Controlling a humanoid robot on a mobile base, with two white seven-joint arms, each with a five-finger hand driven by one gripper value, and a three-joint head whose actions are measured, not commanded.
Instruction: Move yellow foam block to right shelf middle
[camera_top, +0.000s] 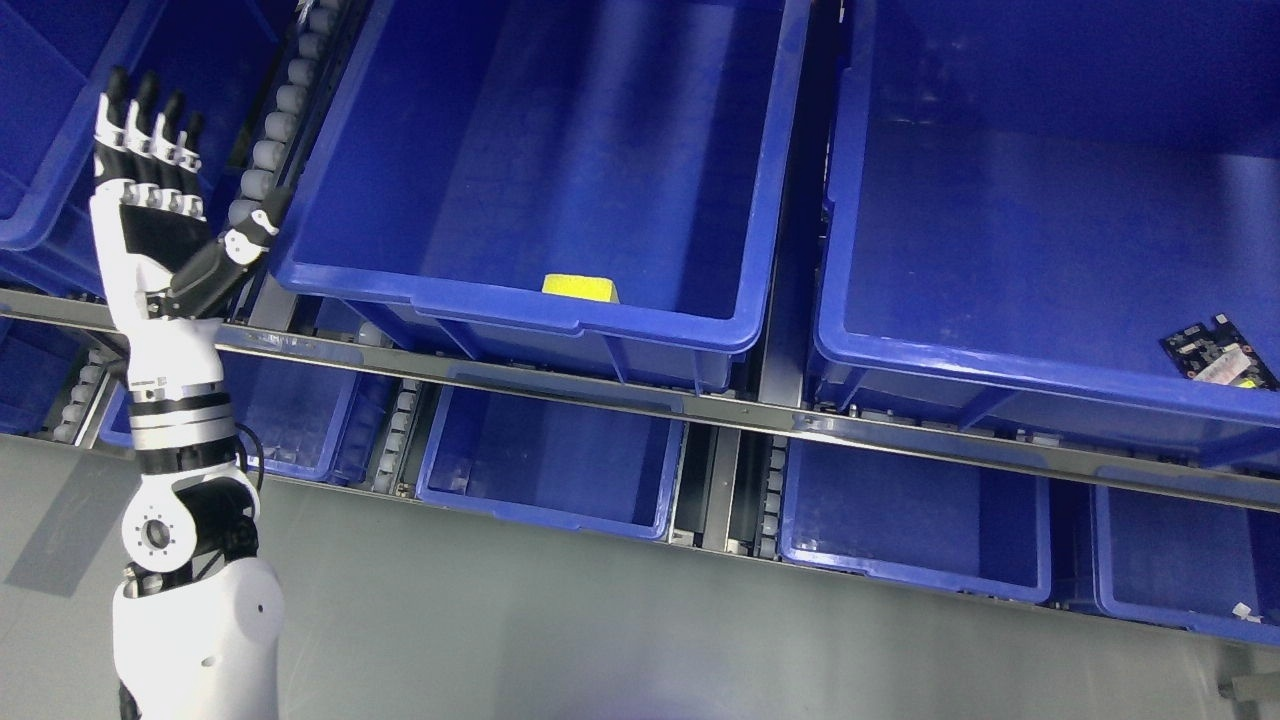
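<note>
Up at the left edge of the view, my left hand (150, 170) stands raised on its forearm, palm flat, the four fingers (145, 115) straight and close together, the thumb angled out to the right; it holds nothing. Its thumb tip reaches toward the roller track (285, 110) that runs between the bins, just short of the near-left corner of the middle blue bin (520, 285). The yellow foam block (580, 288) lies inside that bin, tucked against the near wall, so that I see only its top over the rim. From my hand it lies to the right and a little lower, well apart, with the bin's left rim between us. Its long axis runs left to right, along the wall. My right hand does not show, so I cannot say which hand is nearer; of what I see, only the left is in play. The bin to the right (1000, 350) holds a small circuit board (1222, 355) at its near-right corner and no yellow block, so I judge the block is not yet where the task wants it. Reaching it would mean going right, over the rim, then down.
</note>
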